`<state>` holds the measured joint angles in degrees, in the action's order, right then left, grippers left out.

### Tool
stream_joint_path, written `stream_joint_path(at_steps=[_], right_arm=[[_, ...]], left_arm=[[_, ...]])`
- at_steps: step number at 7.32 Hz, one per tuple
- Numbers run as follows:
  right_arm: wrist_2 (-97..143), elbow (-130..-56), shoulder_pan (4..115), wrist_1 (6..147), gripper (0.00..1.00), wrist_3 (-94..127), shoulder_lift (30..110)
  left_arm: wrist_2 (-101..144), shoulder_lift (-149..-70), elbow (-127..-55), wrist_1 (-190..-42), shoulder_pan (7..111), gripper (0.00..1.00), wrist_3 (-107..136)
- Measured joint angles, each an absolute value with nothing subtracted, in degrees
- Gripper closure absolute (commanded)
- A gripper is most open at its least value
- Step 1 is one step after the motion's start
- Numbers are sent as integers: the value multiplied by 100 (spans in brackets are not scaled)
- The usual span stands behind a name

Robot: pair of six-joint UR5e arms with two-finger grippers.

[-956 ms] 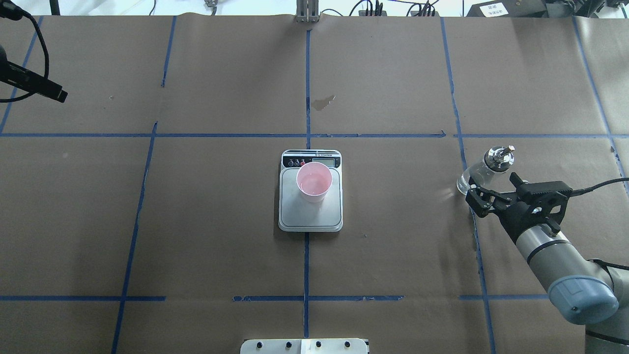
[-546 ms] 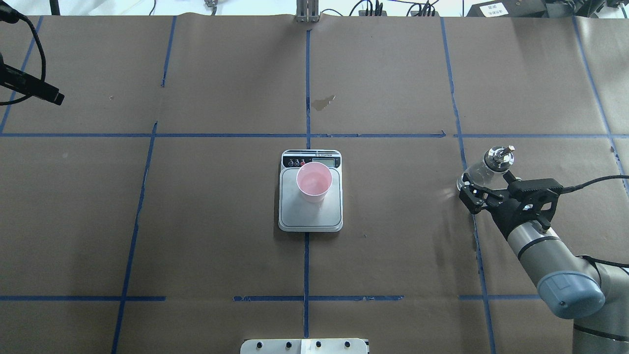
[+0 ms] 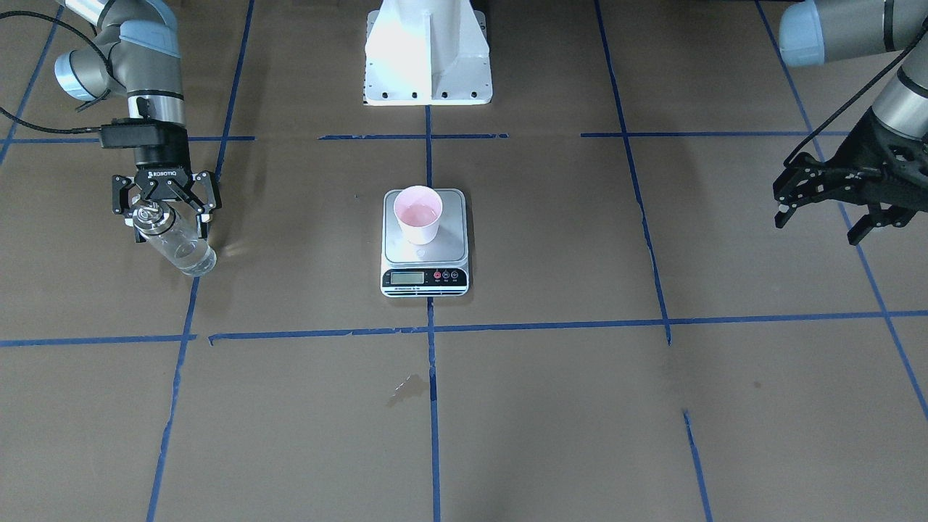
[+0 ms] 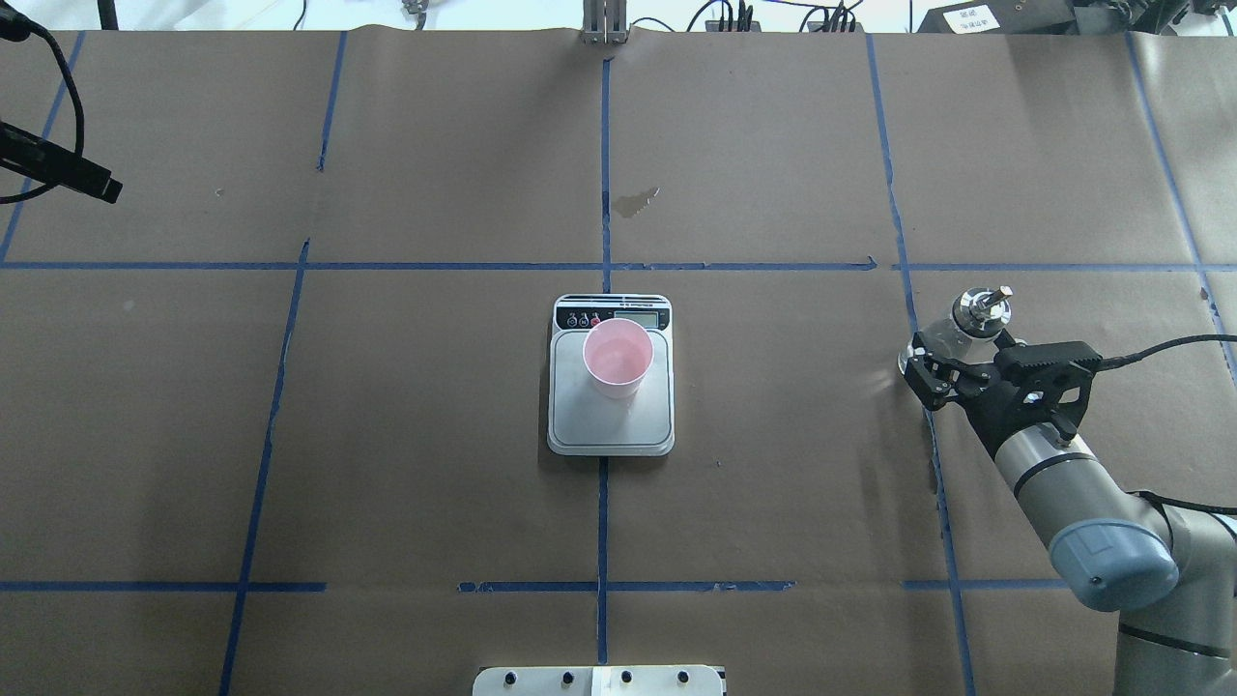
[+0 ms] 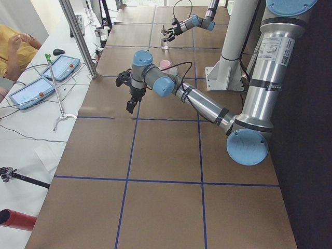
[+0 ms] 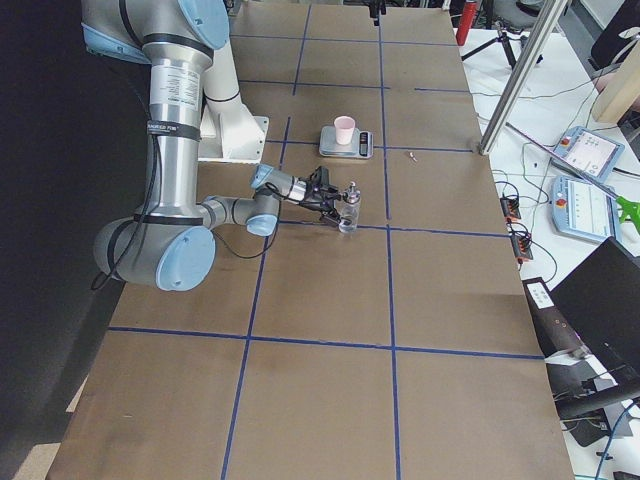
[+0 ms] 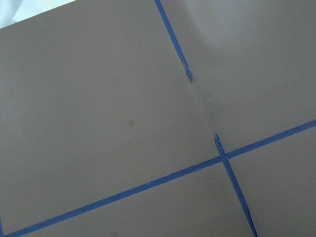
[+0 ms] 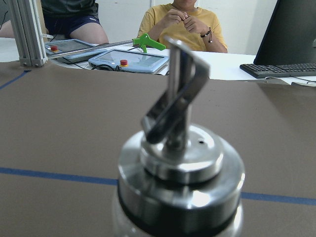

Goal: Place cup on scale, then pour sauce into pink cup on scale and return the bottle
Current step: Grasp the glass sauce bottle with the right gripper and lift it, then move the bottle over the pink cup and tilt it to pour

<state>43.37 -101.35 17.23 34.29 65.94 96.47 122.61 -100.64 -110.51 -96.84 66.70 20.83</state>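
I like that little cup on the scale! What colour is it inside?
Pink inside the cup, whitish outside; the overhead exterior view shows it best.

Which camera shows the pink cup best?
The overhead view: the cup is biggest there, and you see right inside it, on the scale. The front-facing view also shows its side. Both side views show it tiny. The wrist cameras miss it.
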Motion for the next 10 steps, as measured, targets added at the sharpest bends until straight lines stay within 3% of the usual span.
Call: stream_joint_path(at_steps=[1, 3, 4, 8, 10], right_arm=[[4340, -10124, 1752, 3431, 30, 6550, 9597], [4346, -10117, 1784, 3429, 84, 6517, 9539], [4353, -10123, 1814, 3426, 100, 6418, 9500], [4540, -10615, 2150, 3622, 100, 5280, 9273], [4374, -10861, 2170, 4790, 100, 5124, 8644]], left_arm=[[12261, -10064, -11063, -9680, 6686, 0, 2083], [12261, -10052, -11103, -9675, 6698, 0, 2091], [12259, -10044, -11126, -9671, 6705, 0, 2096], [12252, -10038, -11114, -9666, 6714, 0, 2101], [12254, -10037, -11088, -9664, 6715, 0, 2103]])
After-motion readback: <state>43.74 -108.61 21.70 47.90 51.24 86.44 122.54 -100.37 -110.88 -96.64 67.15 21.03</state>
